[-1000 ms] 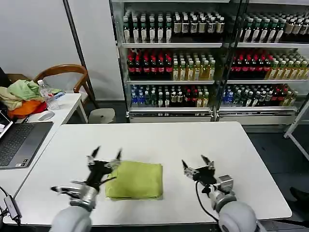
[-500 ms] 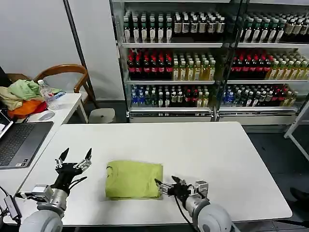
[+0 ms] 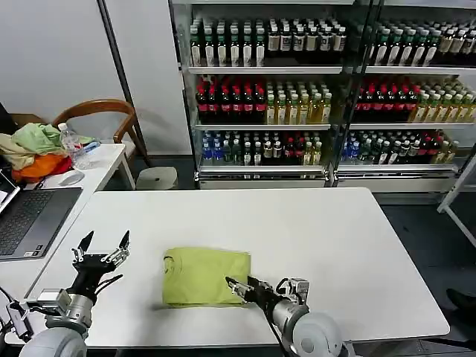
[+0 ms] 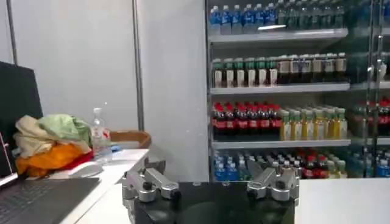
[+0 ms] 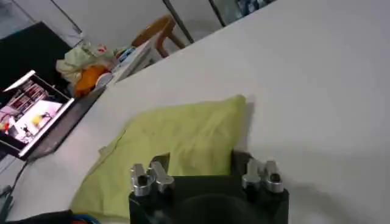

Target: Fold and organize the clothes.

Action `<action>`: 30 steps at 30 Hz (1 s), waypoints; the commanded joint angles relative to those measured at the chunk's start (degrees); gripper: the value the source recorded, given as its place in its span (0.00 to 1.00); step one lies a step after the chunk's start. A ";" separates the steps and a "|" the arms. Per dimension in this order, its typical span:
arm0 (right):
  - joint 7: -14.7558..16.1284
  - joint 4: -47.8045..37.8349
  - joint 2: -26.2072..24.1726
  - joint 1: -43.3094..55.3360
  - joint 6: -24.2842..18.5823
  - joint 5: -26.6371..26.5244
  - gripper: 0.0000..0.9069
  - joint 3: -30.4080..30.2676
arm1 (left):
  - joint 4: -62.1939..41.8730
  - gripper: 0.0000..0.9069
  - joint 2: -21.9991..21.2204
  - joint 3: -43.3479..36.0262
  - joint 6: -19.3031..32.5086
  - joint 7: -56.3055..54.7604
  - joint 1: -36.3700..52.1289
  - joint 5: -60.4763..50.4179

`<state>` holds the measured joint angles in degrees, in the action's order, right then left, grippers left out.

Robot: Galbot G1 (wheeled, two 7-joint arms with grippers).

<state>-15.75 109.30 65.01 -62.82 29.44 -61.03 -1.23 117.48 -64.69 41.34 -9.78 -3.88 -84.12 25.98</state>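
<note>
The lime T-shirt (image 3: 207, 277) lies folded into a neat flat square on the white table (image 3: 312, 230), close to the robot's edge and a bit to its left of the middle. In the right wrist view the T-shirt (image 5: 177, 149) lies flat, with a little loose flap at one corner. The right gripper (image 3: 239, 287) is low at the near right corner of the shirt, with its fingers spread apart and nothing between them. I cannot tell if it touches the cloth. The left gripper (image 3: 100, 248) is up in the air over the left part of the table, apart from the shirt. Its two fingers point forward and are spread wide, holding nothing. In the left wrist view those fingers (image 4: 147, 184) stand wide apart too. Off to the left is a side desk (image 3: 104, 160) with a laptop (image 3: 30, 219), a water bottle (image 3: 69, 139) and a heap of pale green and orange cloth (image 3: 33, 151). A wooden chair (image 3: 100, 111) is behind it. At the back, shelves (image 3: 260, 71) are full of drink bottles.
</note>
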 commanded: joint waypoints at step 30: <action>2.33 -3.34 -4.72 5.64 1.84 2.71 0.00 7.32 | -2.71 1.00 -0.38 -0.74 1.60 -0.38 0.63 -1.78</action>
<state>-14.01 106.38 62.48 -58.15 30.60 -59.81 3.17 115.07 -65.15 40.73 -8.50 -4.32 -83.46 24.32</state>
